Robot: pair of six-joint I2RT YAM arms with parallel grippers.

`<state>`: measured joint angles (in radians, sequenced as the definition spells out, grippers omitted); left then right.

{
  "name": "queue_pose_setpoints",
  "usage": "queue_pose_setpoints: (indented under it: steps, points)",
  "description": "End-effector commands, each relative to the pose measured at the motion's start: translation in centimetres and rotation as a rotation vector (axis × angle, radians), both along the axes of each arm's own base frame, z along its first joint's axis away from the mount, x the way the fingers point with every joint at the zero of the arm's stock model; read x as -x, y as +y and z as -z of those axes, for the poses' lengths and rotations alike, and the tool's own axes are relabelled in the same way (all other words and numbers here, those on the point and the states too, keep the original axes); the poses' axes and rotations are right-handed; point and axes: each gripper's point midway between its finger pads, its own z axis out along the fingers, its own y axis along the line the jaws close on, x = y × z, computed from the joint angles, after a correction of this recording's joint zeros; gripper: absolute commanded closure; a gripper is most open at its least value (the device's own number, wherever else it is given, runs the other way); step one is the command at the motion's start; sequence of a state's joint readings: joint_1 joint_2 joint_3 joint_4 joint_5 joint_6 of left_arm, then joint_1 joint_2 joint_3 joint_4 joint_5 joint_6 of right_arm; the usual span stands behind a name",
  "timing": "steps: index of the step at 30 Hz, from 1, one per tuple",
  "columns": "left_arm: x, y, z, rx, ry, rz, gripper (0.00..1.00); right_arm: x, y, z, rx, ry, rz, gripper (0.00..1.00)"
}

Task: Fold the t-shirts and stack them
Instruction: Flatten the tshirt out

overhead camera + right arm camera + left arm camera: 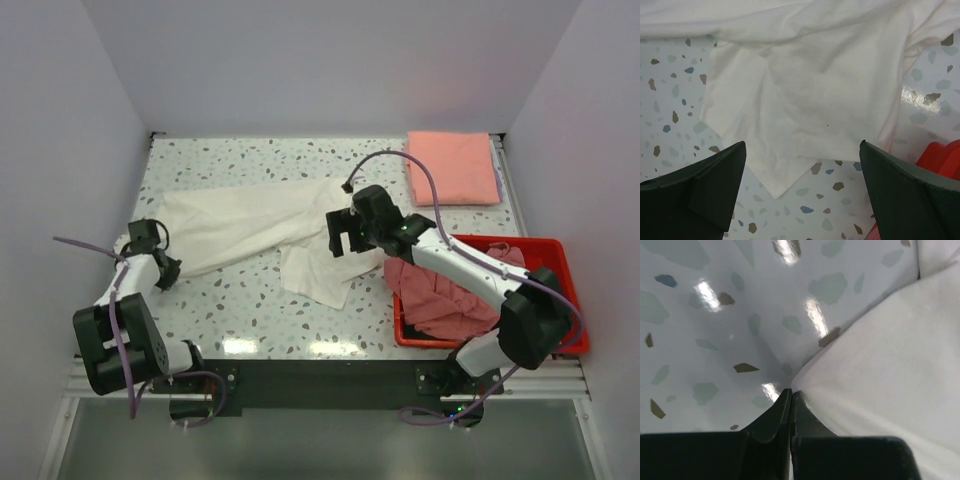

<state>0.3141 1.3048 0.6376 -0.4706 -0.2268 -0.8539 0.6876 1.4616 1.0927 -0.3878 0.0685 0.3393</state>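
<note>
A white t-shirt (250, 225) lies crumpled and stretched across the speckled table, from the left edge to the middle. No print shows on it. My left gripper (140, 240) is at its left end, low on the table. In the left wrist view the left gripper (791, 391) is shut, pinching the edge of the white cloth (890, 365). My right gripper (340, 235) hovers open over the shirt's right part. In the right wrist view the right gripper (802, 142) is empty above a pointed flap of the shirt (810, 75). A folded salmon-pink t-shirt (452, 167) lies at the back right. No black shirt shows.
A red plastic bin (530, 243) stands at the right front with a crumpled dusty-pink shirt (440, 295) in it. Its corner shows in the right wrist view (940, 155). White walls enclose the table on three sides.
</note>
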Motion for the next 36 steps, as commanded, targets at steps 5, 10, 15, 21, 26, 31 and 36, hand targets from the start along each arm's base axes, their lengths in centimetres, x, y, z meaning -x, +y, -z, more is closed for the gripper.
queue_pose_setpoints:
  steps: [5, 10, 15, 21, 26, 31, 36]
  points:
    - [-0.6, 5.5, -1.8, 0.025, -0.146, -0.172, 1.00, 0.4, -1.3, 1.7, 0.180, 0.040, 0.048, 0.01]
    - [-0.3, 6.4, -2.2, 0.015, -0.150, -0.206, 1.00, 0.8, -2.2, 2.9, 0.243, 0.078, 0.060, 0.05]
    - [-0.6, 6.1, -2.6, 0.021, -0.188, -0.188, 1.00, 1.9, -1.8, 4.8, 0.246, 0.142, 0.014, 0.22]
    - [-0.5, 5.9, -2.6, 0.021, -0.190, -0.180, 1.00, 2.0, -2.4, 6.1, 0.299, 0.172, 0.021, 0.50]
    - [-0.5, 5.8, -2.5, 0.024, -0.191, -0.176, 1.00, 2.5, -2.8, 8.0, 0.331, 0.218, 0.022, 0.53]
    - [-0.7, 5.7, -2.8, 0.028, -0.205, -0.168, 1.00, 2.5, -2.0, 9.2, 0.312, 0.243, 0.014, 0.57]
    - [-0.9, 5.6, -3.1, 0.029, -0.219, -0.159, 1.00, 2.4, -2.0, 10.9, 0.336, 0.272, 0.022, 0.59]
